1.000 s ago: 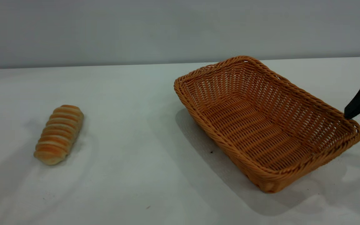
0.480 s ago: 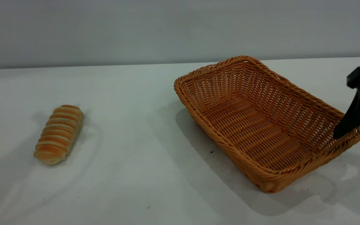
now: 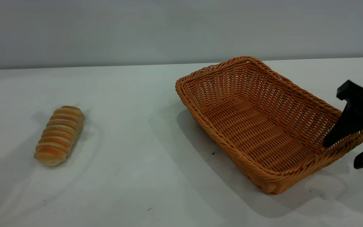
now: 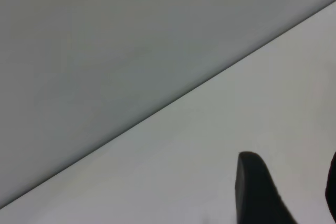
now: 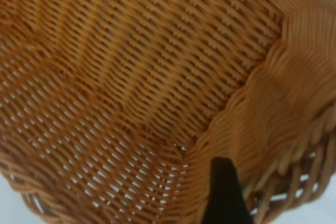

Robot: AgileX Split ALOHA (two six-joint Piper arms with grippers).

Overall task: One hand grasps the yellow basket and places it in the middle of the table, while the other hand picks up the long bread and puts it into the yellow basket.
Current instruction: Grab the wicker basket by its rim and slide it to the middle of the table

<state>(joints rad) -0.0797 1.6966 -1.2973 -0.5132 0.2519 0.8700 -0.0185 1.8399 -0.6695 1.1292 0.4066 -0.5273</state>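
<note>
While the yellow basket (image 3: 265, 126) sits on the right half of the white worktop (image 3: 143, 176), the right claw (image 3: 347, 151) straddles its right-hand corner, spread wide, one finger inside the braided rim and the other outside on the worktop side, gripping nothing. Well apart at the left lies the long bread (image 3: 59, 135), untouched. Only the left claw's (image 4: 283, 192) dark fingertips show in its wrist view, above bare worktop, and I cannot tell its opening.
</note>
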